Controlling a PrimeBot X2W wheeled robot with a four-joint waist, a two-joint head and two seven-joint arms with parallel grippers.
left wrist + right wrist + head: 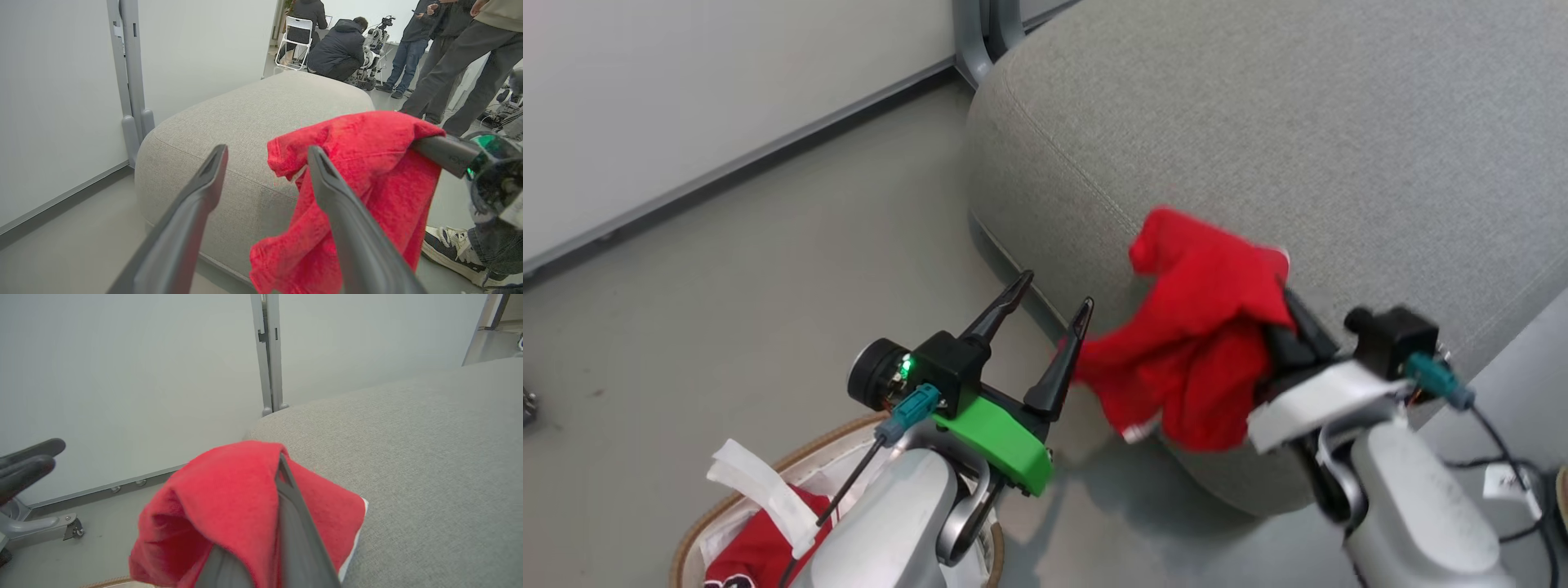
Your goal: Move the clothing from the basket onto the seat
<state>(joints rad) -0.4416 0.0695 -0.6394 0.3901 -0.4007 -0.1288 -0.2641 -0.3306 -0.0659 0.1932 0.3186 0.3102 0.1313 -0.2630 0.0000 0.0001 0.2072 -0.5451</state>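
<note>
In the head view the right tool, right of centre, is clamped on a plain red garment, its dark fingers buried in the bunched cloth. The garment hangs at the near rounded edge of the grey seat, which takes up the upper right of the frame. Part of the cloth lies over the top seam and the rest droops down the seat's side. Whether it rests on the cushion or only hangs against it is hard to tell. In the left wrist view the same cloth drapes from one dark finger of the right tool at centre right, with the seat behind it. The left tool, at lower centre of the head view, holds nothing. Its two fingers are spread apart and point up the frame toward the seat's edge, and the right fingertip is just beside the garment's left flap. Below it, at the lower left corner, shows the brown rim of the basket, with a red jersey and the white lining inside. The basket stands on the grey floor. Several people are in the upper right of the left wrist view.
</note>
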